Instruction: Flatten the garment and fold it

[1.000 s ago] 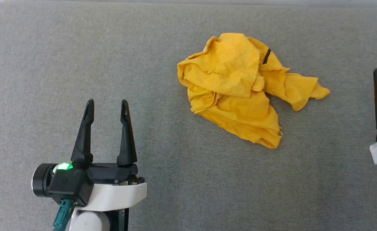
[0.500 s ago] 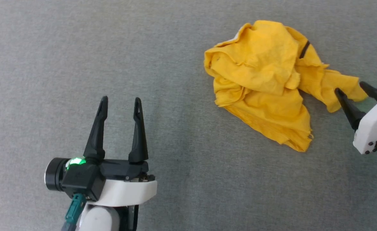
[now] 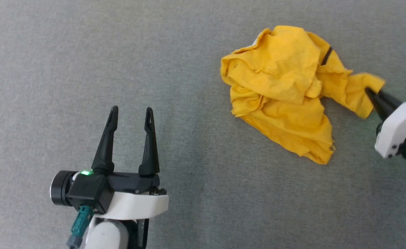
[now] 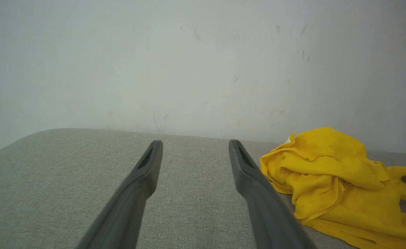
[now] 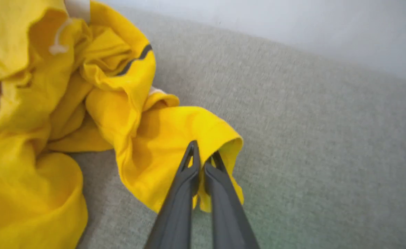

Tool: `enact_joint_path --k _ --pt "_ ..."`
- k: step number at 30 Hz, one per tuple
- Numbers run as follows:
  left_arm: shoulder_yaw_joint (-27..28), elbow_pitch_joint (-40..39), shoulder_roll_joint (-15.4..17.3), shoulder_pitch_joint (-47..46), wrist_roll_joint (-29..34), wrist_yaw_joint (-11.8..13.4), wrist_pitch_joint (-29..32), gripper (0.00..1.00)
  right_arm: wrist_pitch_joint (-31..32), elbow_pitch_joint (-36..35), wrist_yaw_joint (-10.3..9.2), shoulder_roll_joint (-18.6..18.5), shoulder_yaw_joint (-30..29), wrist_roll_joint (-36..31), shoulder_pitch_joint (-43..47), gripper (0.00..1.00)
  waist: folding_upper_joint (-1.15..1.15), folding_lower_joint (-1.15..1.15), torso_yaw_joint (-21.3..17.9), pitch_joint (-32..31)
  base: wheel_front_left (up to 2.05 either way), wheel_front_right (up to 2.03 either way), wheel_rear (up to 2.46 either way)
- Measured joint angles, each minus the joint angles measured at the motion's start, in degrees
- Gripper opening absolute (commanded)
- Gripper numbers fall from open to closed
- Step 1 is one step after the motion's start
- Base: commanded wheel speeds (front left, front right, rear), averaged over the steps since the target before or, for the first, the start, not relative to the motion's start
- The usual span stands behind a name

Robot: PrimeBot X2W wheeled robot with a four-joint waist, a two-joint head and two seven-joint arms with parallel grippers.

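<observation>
Right tool (image 5: 204,150) clamped on garment (image 3: 279,79) flap, perhaps a sleeve, left tool (image 3: 131,112) spread empty, grey surface (image 3: 85,52)

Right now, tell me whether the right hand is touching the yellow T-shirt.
Touching. The right wrist view shows the right hand shut on an edge of the yellow T-shirt, with cloth pinched in its grip.

— What's underneath it all?
— A grey woven surface (image 3: 51,52), in soft, even light.
— And behind it?
— A pale wall (image 4: 189,69) rises right at the surface's far edge. It has a few small dark scuffs (image 4: 303,29), mostly toward the upper right in the left wrist view.
— The edge itself?
— It rounds off at the far left corner.
</observation>
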Motion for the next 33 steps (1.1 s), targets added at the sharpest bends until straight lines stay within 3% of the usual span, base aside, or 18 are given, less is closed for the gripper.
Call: enact_joint_path --k 7,11,14,19,22,25,26,27,28,33 --pt "1.62 1.30 -0.10 0.28 -0.02 -1.02 0.00 1.00 -3.11 -6.76 0.01 1.34 -6.58 1.71 -2.53 0.00 0.00 0.00 -2.35 -3.48 0.00 0.00 0.00" --pt "2.97 1.33 -0.11 1.95 -0.02 -1.30 0.00 1.00 -3.08 -12.15 0.02 1.83 -16.21 1.34 0.21 0.00 0.00 -0.01 -3.89 -5.96 0.00 0.00 0.00" --pt "3.56 1.21 -0.11 3.13 -0.02 -1.37 0.00 1.00 -2.64 -15.99 0.01 3.01 -26.71 -0.47 6.29 0.00 0.00 -0.01 -5.32 -7.27 0.00 0.00 0.00" --pt "4.19 0.70 -0.12 3.92 0.07 -1.81 0.00 1.00 -0.27 -20.07 0.00 10.25 -41.25 -4.79 19.78 0.00 0.00 -0.02 -7.46 -8.12 0.00 0.00 0.00" --pt "3.88 0.92 -0.16 3.91 0.46 -2.26 0.00 1.00 0.87 -19.79 -0.01 15.17 -43.33 -8.03 27.34 0.00 0.00 -0.01 -8.13 -7.63 0.00 0.00 0.00" --pt "3.79 1.07 -0.18 3.88 0.58 -2.31 0.00 1.00 1.34 -18.33 0.00 19.23 -41.47 -9.69 30.37 0.02 0.00 0.00 -8.59 -6.88 0.00 0.00 0.00" --pt "3.79 1.15 -0.16 3.85 0.63 -2.36 0.00 1.00 1.11 -17.91 0.00 20.14 -40.65 -9.94 30.41 0.33 0.00 0.00 -8.80 -6.68 0.00 0.00 0.00" --pt "3.78 1.23 -0.16 3.76 0.86 -2.38 0.00 1.00 0.73 -17.53 0.00 20.45 -39.89 -10.58 30.34 0.88 0.00 0.00 -9.01 -6.47 0.00 0.00 0.00" --pt "3.69 1.40 -0.14 3.65 1.07 -2.68 0.00 1.00 0.12 -17.19 0.00 20.50 -39.30 -11.16 30.06 1.00 0.00 0.00 -9.21 -6.29 0.00 0.00 0.00" --pt "3.50 1.99 -0.14 2.84 1.16 -2.79 0.00 1.00 -3.28 -19.14 0.00 19.19 -34.73 -11.38 25.43 1.00 0.00 0.00 -9.89 -5.97 0.00 0.00 0.00"
